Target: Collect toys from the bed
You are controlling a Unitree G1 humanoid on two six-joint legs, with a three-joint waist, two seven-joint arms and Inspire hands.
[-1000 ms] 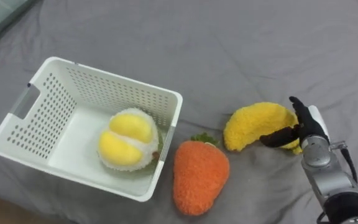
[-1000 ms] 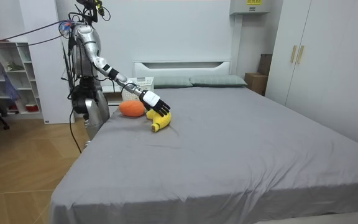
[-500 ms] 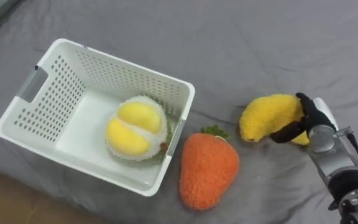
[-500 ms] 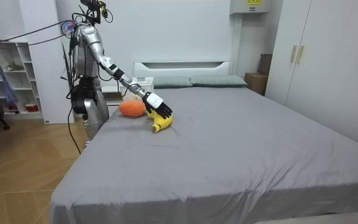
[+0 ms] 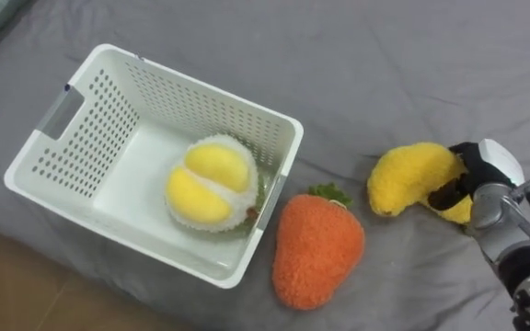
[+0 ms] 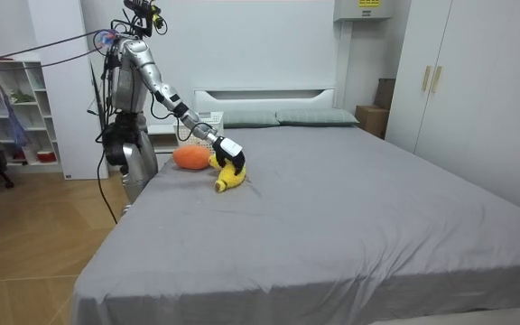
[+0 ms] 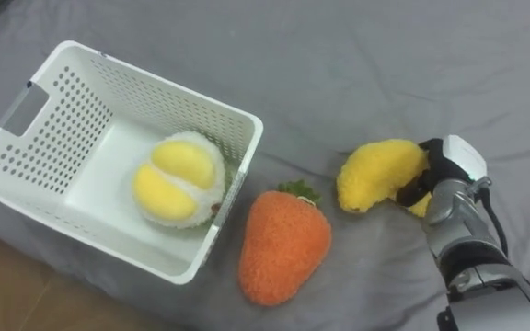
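Compared with a second ago, the banana plush (image 5: 408, 176) at mid-right now has the right hand (image 5: 482, 175) closing on it, fingers curling round it. It looks set to be lifted to the upper-left basket (image 5: 212, 85); the orange plush (image 5: 316, 248) is left lying beside it.

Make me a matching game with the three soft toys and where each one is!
Toys:
1. banana toy
2. orange toy
3. round yellow toy

Places:
A. inside the white basket
B. lying on the grey bed, next to the basket
C. in the robot's closing right hand

Pairs: 1-C, 2-B, 3-A
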